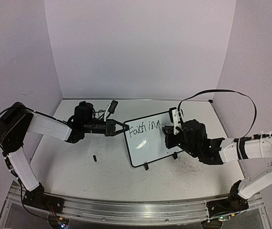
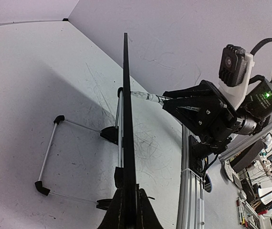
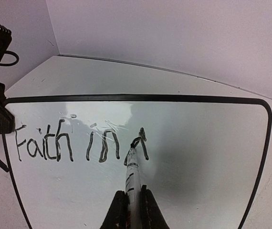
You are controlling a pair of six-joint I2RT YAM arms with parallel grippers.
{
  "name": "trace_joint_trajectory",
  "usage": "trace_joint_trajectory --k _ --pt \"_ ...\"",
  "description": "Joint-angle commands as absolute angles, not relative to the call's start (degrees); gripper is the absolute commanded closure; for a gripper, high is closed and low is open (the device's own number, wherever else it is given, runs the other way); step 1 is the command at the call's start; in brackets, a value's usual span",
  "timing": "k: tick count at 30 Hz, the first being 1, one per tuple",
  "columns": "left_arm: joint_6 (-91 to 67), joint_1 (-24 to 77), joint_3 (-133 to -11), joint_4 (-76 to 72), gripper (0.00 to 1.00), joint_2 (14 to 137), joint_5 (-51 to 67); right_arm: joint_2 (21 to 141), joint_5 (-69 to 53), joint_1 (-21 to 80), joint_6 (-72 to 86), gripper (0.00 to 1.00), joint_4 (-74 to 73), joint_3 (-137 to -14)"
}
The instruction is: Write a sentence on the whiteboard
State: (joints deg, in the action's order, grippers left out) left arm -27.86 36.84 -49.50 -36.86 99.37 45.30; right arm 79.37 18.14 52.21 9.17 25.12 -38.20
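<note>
The whiteboard (image 3: 188,157) has a smooth, glossy white face (pale glare sits by the writing), edged by a thin black frame, seemingly matt plastic; the sentence (image 3: 69,145) is dull black ink; the marker (image 3: 131,169) has a shiny barrel; the right gripper (image 3: 135,204) and left gripper (image 2: 129,210) look like matt black plastic; the bench (image 1: 102,176) is matt, pale, scuffed with dark scratches; the rail (image 1: 136,211) at its near edge is brushed metal; the stand (image 2: 48,151) is thin bright metal rod with black plastic corners.
</note>
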Motion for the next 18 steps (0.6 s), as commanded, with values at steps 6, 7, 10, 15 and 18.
trace_joint_trajectory --k 6,7,10,15,18 --pt "-27.94 39.03 -51.40 -35.32 1.00 99.05 50.50 78.58 17.55 52.71 11.16 1.00 23.19 -36.98" --pt "-27.94 39.02 -51.39 -35.36 1.00 99.10 50.49 78.57 17.53 52.78 11.32 1.00 23.14 -36.83" --pt "-27.95 39.03 -51.41 -35.33 1.00 99.16 50.46 78.28 17.47 52.97 11.85 1.00 22.97 -36.51" --pt "-27.95 39.01 -51.40 -35.35 1.00 99.26 50.46 77.96 17.83 53.33 12.04 1.00 22.94 -36.49" --pt "-27.95 39.02 -51.42 -35.28 1.00 99.31 50.49 77.96 17.95 53.28 11.87 1.00 22.85 -36.91"
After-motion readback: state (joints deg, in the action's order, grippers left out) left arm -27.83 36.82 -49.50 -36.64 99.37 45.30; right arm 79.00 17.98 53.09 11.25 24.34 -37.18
